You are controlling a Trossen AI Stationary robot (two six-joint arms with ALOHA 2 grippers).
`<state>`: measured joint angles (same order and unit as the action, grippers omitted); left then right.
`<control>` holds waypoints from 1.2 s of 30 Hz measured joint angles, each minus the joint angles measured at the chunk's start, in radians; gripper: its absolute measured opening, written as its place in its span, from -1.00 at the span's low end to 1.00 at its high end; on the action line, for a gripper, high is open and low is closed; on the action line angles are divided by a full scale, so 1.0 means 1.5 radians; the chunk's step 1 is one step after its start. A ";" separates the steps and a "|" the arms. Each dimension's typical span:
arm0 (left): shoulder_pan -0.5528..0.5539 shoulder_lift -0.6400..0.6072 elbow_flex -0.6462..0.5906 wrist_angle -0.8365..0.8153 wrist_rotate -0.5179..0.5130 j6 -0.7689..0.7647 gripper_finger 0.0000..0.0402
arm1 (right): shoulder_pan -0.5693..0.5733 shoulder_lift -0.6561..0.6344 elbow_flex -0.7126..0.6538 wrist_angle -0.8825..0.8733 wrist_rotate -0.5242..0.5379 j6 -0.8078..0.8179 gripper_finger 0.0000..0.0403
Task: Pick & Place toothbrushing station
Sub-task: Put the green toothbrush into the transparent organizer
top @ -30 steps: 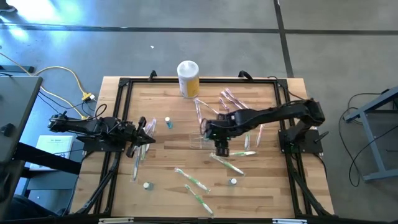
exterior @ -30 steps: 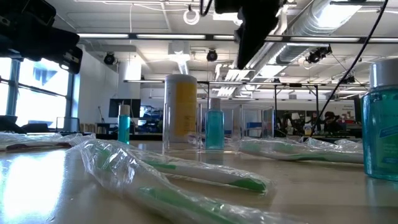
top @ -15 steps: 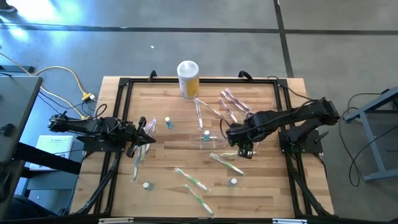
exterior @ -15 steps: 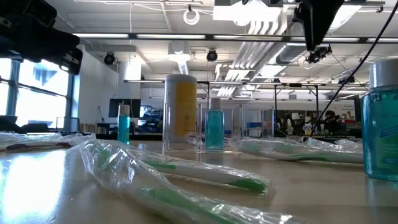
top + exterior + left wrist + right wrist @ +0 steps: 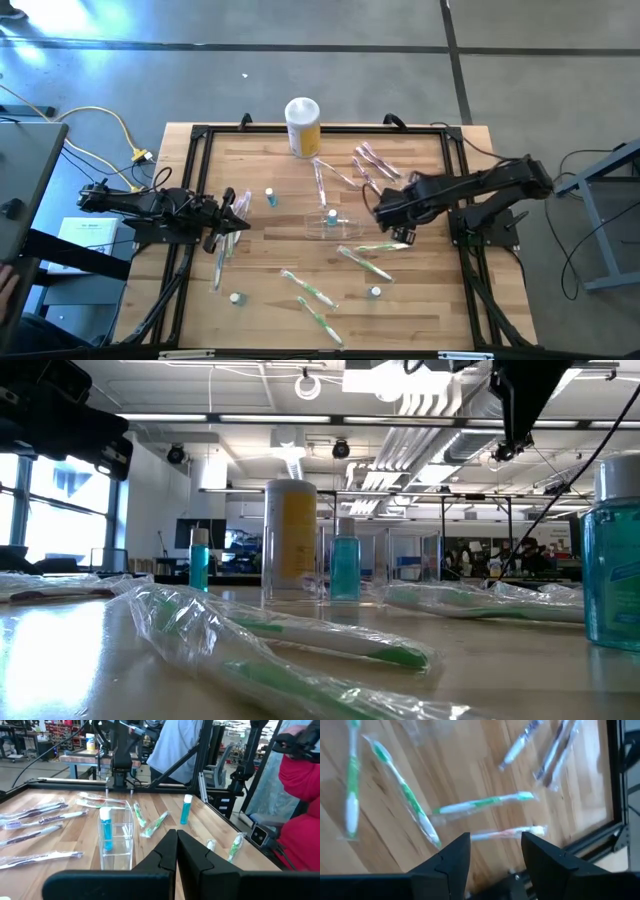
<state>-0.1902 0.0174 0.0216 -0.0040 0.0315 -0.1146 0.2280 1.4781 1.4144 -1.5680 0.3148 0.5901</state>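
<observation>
Small see-through plastic toothbrushing station (image 5: 333, 226) mid-bench, blue bottle (image 5: 332, 214) standing inside. Likely light, stiff, slick, tippy; grip 1 thin wall at rim. Right tool (image 5: 402, 235) just right of station, fingers apart, empty. Left tool (image 5: 236, 222) well left, clenched, empty

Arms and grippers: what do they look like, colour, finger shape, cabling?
Both arms are matte black, jointed segments on black bases at the table's sides. The left gripper has two thick, angular black fingers with flat inner faces. The right gripper has the same blocky black fingers. Loose black cables show on both arms.
</observation>
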 joint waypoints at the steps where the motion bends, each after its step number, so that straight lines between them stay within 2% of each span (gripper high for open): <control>1: 0.000 0.000 0.000 0.000 0.000 0.000 -0.98 | -0.004 -0.019 -0.019 0.001 -0.001 0.011 -0.16; 4: 0.000 0.000 0.000 -0.001 0.000 0.000 -0.98 | -0.020 -0.095 -0.084 0.044 0.001 0.057 -0.16; 7: 0.000 0.000 0.000 -0.001 0.000 0.000 -0.98 | -0.050 -0.162 -0.148 0.140 0.020 0.145 -0.16; 10: 0.000 0.000 0.000 0.000 0.000 0.000 -0.98 | -0.093 -0.201 -0.210 0.193 0.050 0.202 -0.16; 14: 0.000 0.000 0.000 0.000 0.000 0.000 -0.98 | -0.189 -0.226 -0.279 0.201 0.000 0.248 -0.16; 17: 0.000 0.000 0.000 0.000 0.000 0.000 -0.98 | -0.252 -0.224 -0.326 0.250 -0.022 0.247 -0.16; 22: 0.000 0.000 0.000 0.000 0.000 0.003 -0.98 | -0.322 -0.202 -0.396 0.414 -0.083 0.233 -0.16; 25: 0.000 0.000 0.000 -0.001 0.001 0.003 -0.98 | -0.347 -0.175 -0.425 0.468 -0.093 0.223 -0.16; 29: 0.000 0.000 0.000 -0.002 0.001 -0.009 -0.98 | -0.371 -0.139 -0.457 0.480 -0.093 0.220 -0.16; 36: 0.000 0.000 0.000 -0.003 0.001 -0.014 -0.98 | -0.376 -0.077 -0.474 0.552 -0.112 0.188 -0.16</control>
<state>-0.1902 0.0174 0.0219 -0.0090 0.0322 -0.1360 -0.3359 1.3627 0.7033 -0.7402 0.1469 0.8718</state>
